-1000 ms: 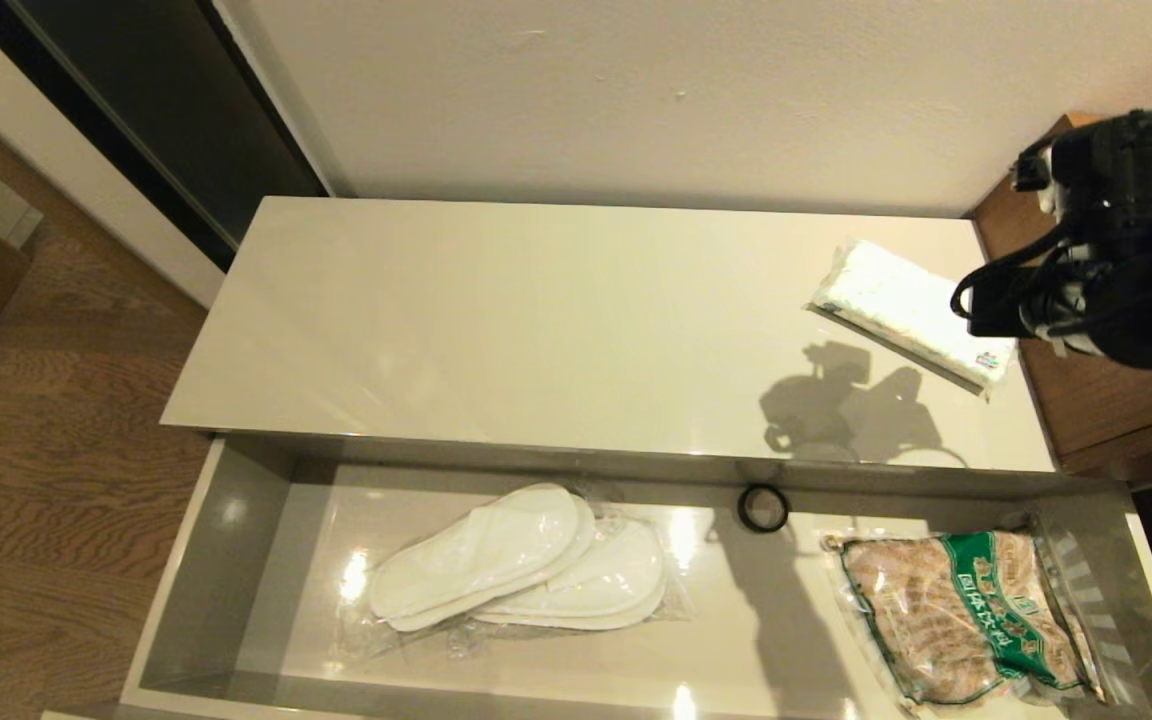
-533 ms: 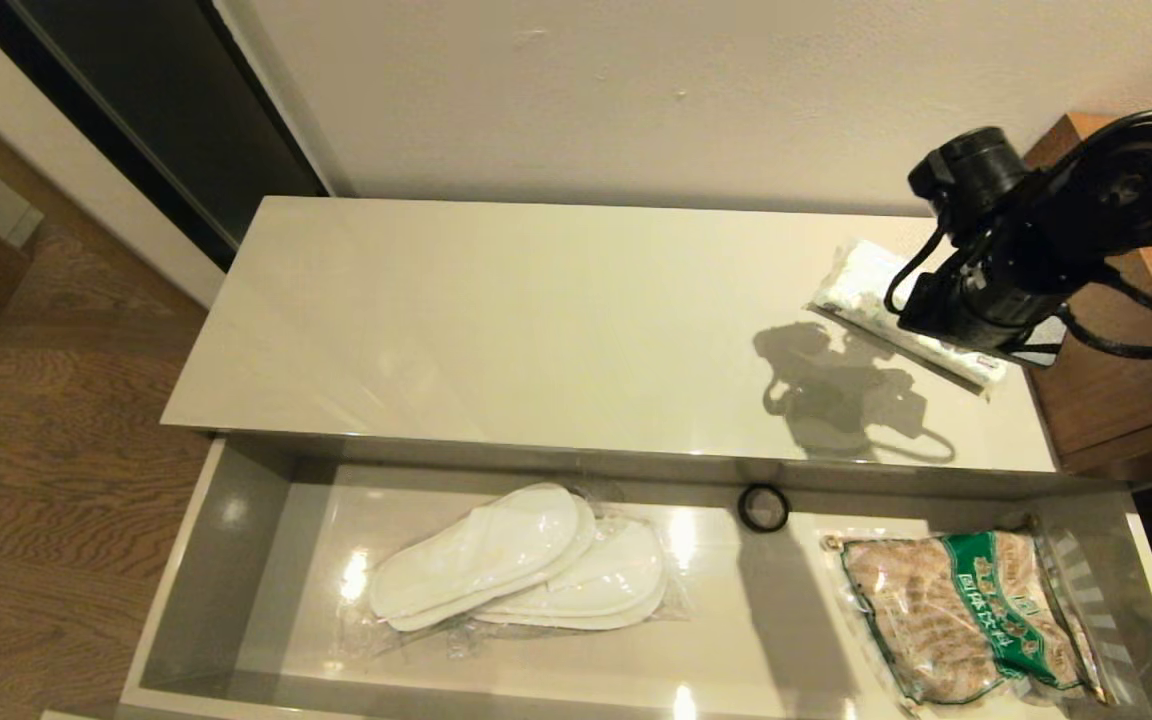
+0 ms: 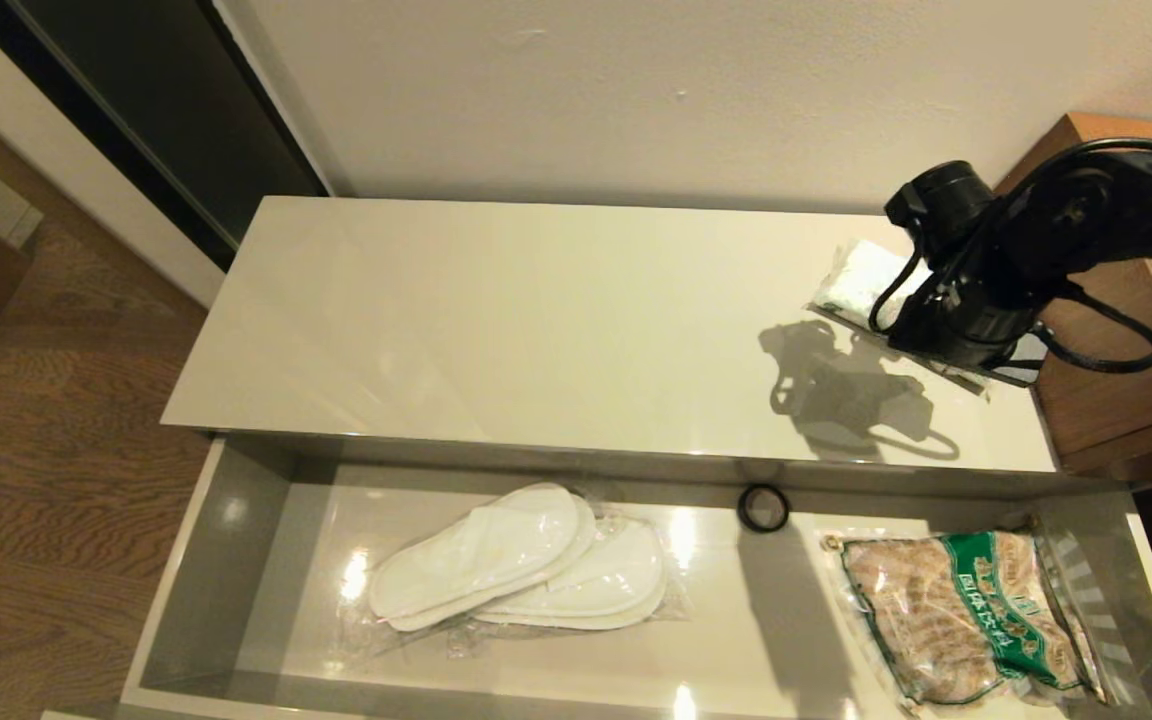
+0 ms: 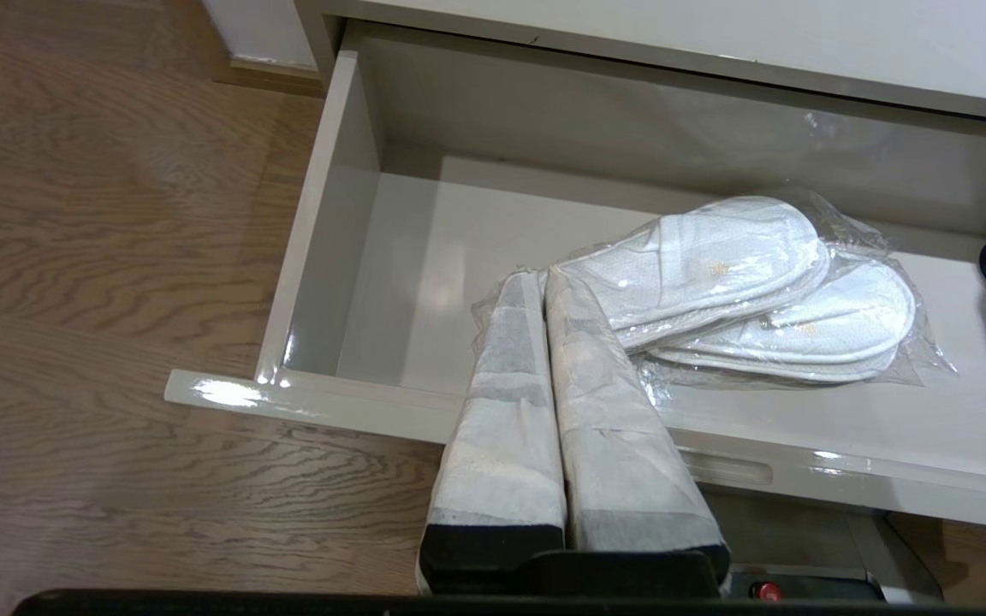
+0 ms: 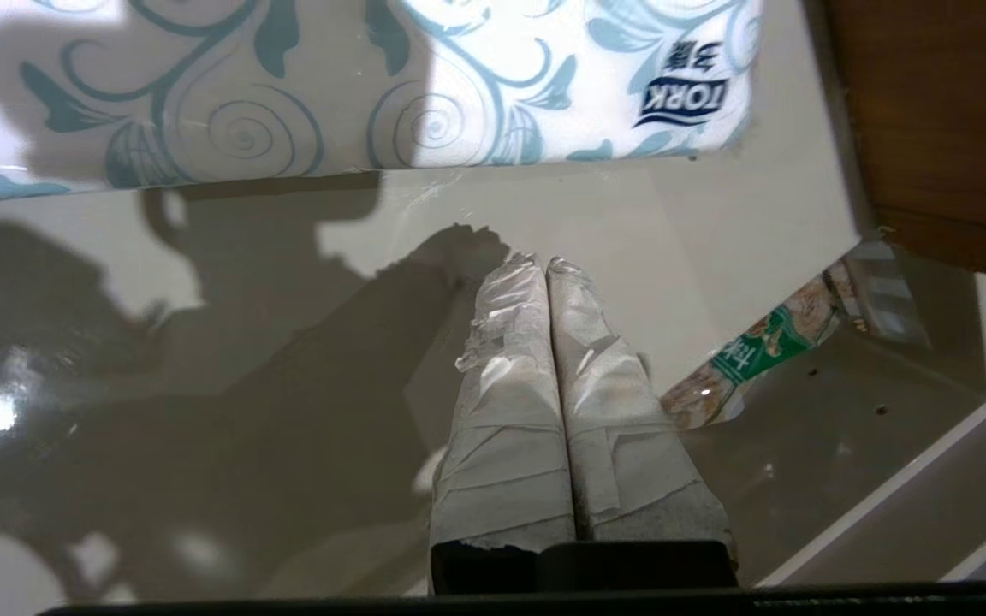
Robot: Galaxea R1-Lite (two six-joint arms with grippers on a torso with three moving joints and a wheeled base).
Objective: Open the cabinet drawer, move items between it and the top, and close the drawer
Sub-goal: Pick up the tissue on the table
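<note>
Snack bag [image 3: 966, 620], black ring [image 3: 763, 508], brown cabinet [image 3: 1126, 400].

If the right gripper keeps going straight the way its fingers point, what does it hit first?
Probably the top: the shut right gripper points down at bare panel just short of the tissue pack. A shallower path would meet the pack's near edge; depth is unclear.

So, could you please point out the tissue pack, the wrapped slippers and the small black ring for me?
tissue pack [image 5: 493, 77]: right wrist view, on its printed top face.
wrapped slippers [image 3: 496, 550]: head view, on the upper slipper's middle.
black ring [image 3: 762, 508]: head view, on its rim.
</note>
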